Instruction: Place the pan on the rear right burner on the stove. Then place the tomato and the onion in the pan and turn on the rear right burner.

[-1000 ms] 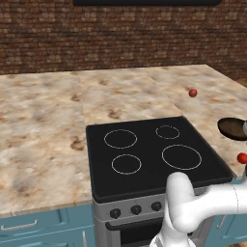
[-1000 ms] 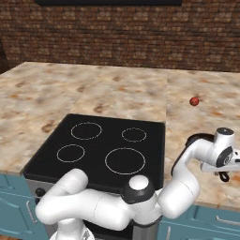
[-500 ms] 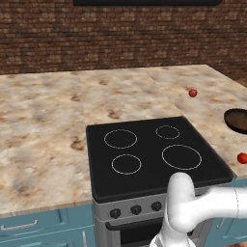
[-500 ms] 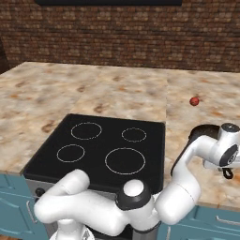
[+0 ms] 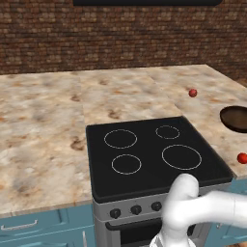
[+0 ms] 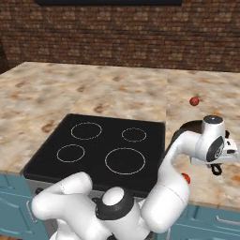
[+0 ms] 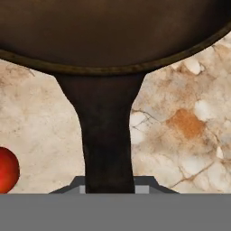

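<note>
Four thin white rings mark the flat glossy black glass stove (image 5: pixel 154 154), set into a mottled beige stone counter (image 5: pixel 43 125) with a red-brown brick wall (image 5: pixel 96 34) behind and blue cabinet fronts (image 5: pixel 29 226) below. A grey steel front carries a row of black knobs (image 5: pixel 136 209). The smallest ring, the rear right burner (image 5: pixel 167 131), lies bare near the stove's back right corner. To the right, on the counter toward its back edge, sits a tiny dark maroon onion (image 5: pixel 193 92). Nearer the counter's right edge is the small round dark brown pan (image 5: pixel 236 118), smooth and shallow. In the hand view its short dark handle (image 7: pixel 108 135) runs down between the fingertips of the gripper (image 7: pixel 109 188), which pinches it. A tiny smooth orange-red tomato (image 5: pixel 242 157) rests just beside the handle, toward the counter's front edge.
</note>
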{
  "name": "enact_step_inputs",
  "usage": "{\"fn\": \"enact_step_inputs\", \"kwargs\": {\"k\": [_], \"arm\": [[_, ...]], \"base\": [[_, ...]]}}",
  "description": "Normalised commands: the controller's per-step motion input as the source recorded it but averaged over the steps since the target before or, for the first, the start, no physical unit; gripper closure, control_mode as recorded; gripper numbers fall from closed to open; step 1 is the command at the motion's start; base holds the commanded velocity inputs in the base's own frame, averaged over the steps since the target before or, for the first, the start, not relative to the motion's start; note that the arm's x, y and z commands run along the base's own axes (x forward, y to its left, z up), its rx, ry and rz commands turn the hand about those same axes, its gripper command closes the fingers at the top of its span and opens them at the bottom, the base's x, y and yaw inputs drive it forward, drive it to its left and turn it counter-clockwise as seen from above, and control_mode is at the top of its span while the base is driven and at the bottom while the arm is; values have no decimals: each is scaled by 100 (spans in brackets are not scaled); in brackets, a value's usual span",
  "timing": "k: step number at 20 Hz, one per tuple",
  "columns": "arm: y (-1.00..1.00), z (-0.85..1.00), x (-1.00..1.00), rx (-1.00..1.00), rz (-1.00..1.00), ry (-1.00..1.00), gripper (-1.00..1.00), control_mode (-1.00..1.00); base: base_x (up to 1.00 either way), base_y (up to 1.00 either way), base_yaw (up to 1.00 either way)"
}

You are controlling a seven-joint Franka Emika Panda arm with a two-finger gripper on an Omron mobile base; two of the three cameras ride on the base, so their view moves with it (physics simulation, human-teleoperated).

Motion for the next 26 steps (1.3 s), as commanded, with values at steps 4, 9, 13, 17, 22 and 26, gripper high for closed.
{"fn": "enact_step_inputs", "kwargs": {"k": [4, 9, 13, 17, 22, 26], "arm": [[77, 18, -29, -15, 0, -1, 100, -100], [63, 2, -3, -7, 3, 0, 100, -100], [45, 0, 3, 0, 6, 0, 100, -100], [35, 4, 25, 0, 8, 0, 100, -100], [28, 12, 33, 0, 10, 0, 100, -100], [22, 6, 41, 0, 11, 1, 100, -100]], "base": [[0, 0, 0], [0, 0, 0], [0, 0, 0], [0, 0, 0], [0, 0, 0], [0, 0, 0]]}}
